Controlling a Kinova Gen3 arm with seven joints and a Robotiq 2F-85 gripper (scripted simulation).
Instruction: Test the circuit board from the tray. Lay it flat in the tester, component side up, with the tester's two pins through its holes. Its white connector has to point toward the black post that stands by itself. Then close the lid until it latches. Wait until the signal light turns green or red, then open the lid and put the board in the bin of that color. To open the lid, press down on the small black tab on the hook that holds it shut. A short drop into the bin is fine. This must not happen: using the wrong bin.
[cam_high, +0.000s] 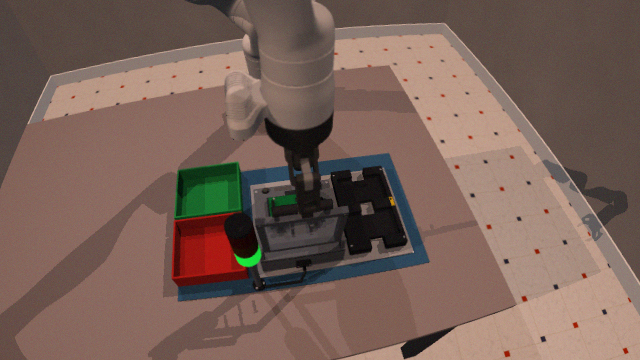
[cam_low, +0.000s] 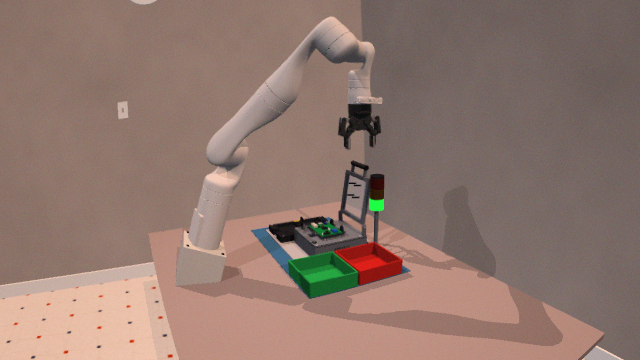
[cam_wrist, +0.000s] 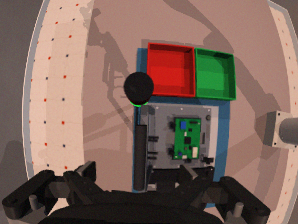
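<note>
we hang our black two-finger gripper (cam_low: 359, 136) spread wide and empty above the raised clear lid with its dark handle (cam_low: 359, 165), while the green circuit board (cam_low: 325, 229) lies flat in the grey tester (cam_low: 314, 242) and the signal tower's lamp (cam_low: 376, 204) glows green. in our judgement the lid-opening step is done and the next move calls for descending past the lid to grip the board by its edges and carry it to the green square bin (cam_low: 323, 274). the upright lid and the signal tower stand close by the descent path, the red bin (cam_low: 370, 262) adjoins the green one, and the black tray (cam_high: 370, 210) lies beside the tester.
</note>
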